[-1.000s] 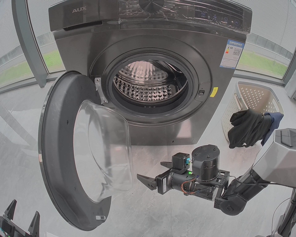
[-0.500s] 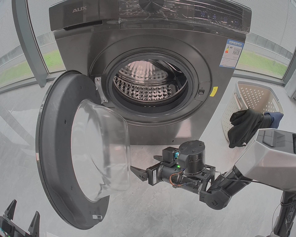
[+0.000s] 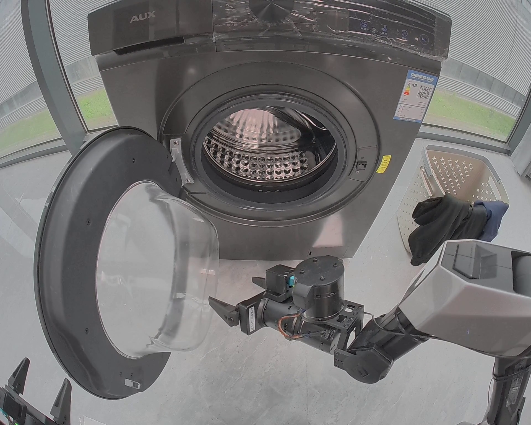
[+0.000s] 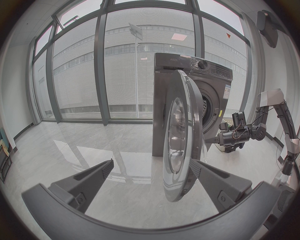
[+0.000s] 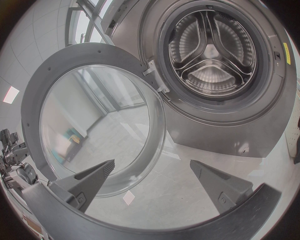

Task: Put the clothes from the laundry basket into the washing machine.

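head view gives me dark clothes (image 3: 442, 227) draped over the laundry basket (image 3: 459, 166) rim, hanging lengthwise downward, right of the washing machine (image 3: 138, 88), door (image 3: 72, 232) wide open leftward, glossy pale floor (image 3: 276, 387), tall windows (image 4: 78, 72), my right gripper (image 5: 151, 162) and left gripper (image 4: 151, 161) jaws spread apart.

Logo (image 3: 141, 18) on washing machine (image 3: 144, 94), energy label (image 3: 416, 95) front-R

Pale, glossy stone-look floor tiles (image 3: 265, 387) caught the daylight. Tall dark-framed windows (image 4: 78, 72) lined the room, facing a grey ribbed building (image 4: 125, 75) and grass (image 3: 470, 115).
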Robot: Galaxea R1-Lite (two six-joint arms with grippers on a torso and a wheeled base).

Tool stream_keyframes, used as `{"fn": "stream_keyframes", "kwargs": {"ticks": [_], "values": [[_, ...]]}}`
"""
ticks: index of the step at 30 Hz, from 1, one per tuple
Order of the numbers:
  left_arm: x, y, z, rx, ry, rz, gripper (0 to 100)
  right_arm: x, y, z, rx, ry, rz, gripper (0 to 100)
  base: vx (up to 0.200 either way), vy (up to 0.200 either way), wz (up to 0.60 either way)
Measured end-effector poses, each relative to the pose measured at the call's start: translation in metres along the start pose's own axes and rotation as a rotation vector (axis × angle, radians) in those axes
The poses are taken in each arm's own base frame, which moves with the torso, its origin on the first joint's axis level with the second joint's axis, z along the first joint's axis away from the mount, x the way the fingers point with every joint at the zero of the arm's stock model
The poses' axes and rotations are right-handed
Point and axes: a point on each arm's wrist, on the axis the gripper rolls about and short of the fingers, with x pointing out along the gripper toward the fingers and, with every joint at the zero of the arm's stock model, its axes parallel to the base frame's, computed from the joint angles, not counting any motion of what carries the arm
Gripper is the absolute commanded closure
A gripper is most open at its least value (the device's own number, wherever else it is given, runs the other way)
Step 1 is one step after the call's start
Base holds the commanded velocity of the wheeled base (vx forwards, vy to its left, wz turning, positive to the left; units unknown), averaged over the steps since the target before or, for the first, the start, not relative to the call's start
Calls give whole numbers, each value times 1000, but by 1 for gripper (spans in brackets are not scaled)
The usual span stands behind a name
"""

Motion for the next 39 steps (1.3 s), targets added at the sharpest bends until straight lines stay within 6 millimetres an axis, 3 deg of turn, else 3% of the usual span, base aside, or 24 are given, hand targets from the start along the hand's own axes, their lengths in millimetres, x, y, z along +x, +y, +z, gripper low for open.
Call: {"fn": "stream_keyframes", "kwargs": {"ticks": [9, 20, 29, 39], "values": [[0, 0, 0, 0, 0, -1, 0, 18, 1, 2, 0, -31, 6, 0, 0, 0, 0], [0, 0, 0, 0, 0, 0, 0, 48, 20, -5, -3, -88, 51, 0, 0, 0, 0], [0, 0, 0, 0, 0, 0, 0, 60, 18, -4, -1, -106, 43, 0, 0, 0, 0], [0, 0, 0, 0, 0, 0, 0, 85, 40, -7, 3, -153, 95, 0, 0, 0, 0]]}}
